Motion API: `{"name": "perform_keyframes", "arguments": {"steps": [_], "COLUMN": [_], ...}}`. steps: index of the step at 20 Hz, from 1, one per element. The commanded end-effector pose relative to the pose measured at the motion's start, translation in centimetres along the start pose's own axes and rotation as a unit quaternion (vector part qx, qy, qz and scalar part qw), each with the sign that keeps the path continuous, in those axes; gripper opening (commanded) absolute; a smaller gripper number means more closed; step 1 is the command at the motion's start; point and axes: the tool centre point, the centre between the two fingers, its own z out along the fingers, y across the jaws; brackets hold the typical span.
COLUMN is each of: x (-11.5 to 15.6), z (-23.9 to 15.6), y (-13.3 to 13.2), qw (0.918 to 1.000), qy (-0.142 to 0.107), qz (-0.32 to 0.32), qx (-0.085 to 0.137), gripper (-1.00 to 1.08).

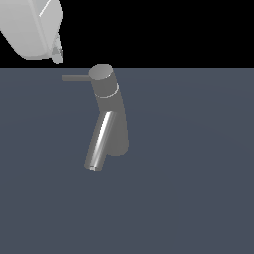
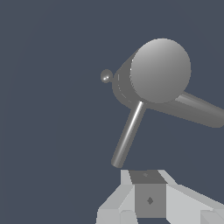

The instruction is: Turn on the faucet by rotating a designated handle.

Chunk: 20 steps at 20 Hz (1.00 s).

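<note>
Your grey metallic faucet (image 1: 113, 116) with the tapered column and round cap stands on the flat dark blue-grey counter (image 1: 198, 188), its shiny slanted tubular spout (image 1: 100, 140) angling down toward the exterior view's left. The thin straight grey rod handle (image 1: 75, 78) sticks out sideways from the cap toward the exterior view's left. Your white pincer (image 1: 57, 53) hangs above and apart from the handle's tip, touching nothing; spread or pressed together, you cannot tell.

Arm raised, tool free
The tool (image 1: 57, 53) hangs from the pale, tilted wrist; nothing sits between its fingertips.
</note>
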Motion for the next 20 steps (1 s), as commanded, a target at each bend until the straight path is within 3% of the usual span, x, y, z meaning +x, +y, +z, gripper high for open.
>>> {"name": "perform_keyframes", "arguments": {"steps": [1, 20], "x": [0.1, 1.5], "z": [0.7, 4.7], "y": [-0.7, -4.2], "qw": [0.9997, 0.9862], "qy": [0.007, 0.053], "qz": [0.024, 0.152], "qx": [0.007, 0.04], "gripper": [-1.0, -1.0]}}
